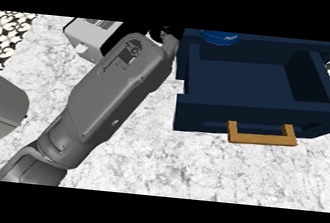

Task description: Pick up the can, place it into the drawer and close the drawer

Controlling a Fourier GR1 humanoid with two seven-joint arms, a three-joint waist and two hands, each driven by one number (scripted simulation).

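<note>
The can (221,37) is still above the far end of the open drawer (197,111), just right of the left hand (166,35); its grip I cannot tell. Placing isn't done yet, so next I'd expect the can to be lowered into the drawer.

Can (221,37) above far end of drawer (256,120) — forearm (118,94) to left

Single head view, set close, facing steeply down onto the bench (192,171). Drawer (197,117) sits upper right of frame; grey forearm (113,96) enters from lower left.
</note>
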